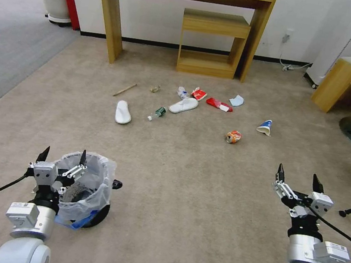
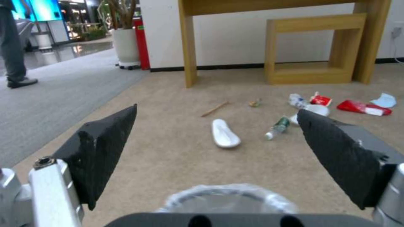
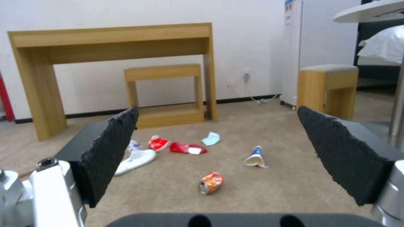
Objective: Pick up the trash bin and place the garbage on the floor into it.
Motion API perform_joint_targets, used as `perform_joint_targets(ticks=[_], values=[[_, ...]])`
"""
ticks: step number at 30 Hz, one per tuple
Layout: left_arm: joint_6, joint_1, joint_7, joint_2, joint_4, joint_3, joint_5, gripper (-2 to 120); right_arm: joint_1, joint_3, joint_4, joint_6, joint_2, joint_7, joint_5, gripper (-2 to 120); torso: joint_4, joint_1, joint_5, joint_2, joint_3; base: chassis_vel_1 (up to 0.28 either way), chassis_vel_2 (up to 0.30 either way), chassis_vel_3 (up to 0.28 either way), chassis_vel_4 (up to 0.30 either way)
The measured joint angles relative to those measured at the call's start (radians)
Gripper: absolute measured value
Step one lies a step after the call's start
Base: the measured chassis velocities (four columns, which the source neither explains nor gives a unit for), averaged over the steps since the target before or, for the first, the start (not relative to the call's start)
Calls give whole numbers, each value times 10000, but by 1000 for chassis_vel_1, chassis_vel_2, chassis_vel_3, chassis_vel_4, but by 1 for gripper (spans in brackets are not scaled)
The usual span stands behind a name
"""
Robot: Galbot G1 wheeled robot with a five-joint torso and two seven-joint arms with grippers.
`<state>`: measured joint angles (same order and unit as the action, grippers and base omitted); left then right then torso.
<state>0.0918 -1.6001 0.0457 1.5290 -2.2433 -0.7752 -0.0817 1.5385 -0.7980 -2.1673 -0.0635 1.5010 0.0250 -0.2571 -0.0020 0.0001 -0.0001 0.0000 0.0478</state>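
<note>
The trash bin (image 1: 84, 192) is set on the carpet directly under the left claw (image 1: 63, 156), whose fingers are spread wide over its bag-lined rim. The garbage (image 1: 183, 105) is scattered farther ahead, before the wooden table (image 1: 108, 17), with bare carpet between. The right claw (image 1: 300, 178) is held open, low, well apart.

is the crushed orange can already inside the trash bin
No, the crushed orange can lies on the carpet, well apart from the trash bin.

white arms, silver wrists, black cables, each end effector (image 1: 63, 156) (image 1: 300, 180) tipped with black pointed fingers.
</note>
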Motion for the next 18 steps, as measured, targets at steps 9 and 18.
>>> perform_joint_targets(ticks=[9, 18], values=[[-23, -11, 4, 7, -2, 8, 16, 100, 6, -2, -5, -29, -4, 21, -1, 96, 0, 0, 1, 0, 0, 240, 237, -237, -238], [-36, 3, 12, 12, 65, 11, 31, 100, -1, -6, 76, -191, 2, 176, 3, 97, 2, 0, 0, 0, 1, 291, 288, -296, -300]])
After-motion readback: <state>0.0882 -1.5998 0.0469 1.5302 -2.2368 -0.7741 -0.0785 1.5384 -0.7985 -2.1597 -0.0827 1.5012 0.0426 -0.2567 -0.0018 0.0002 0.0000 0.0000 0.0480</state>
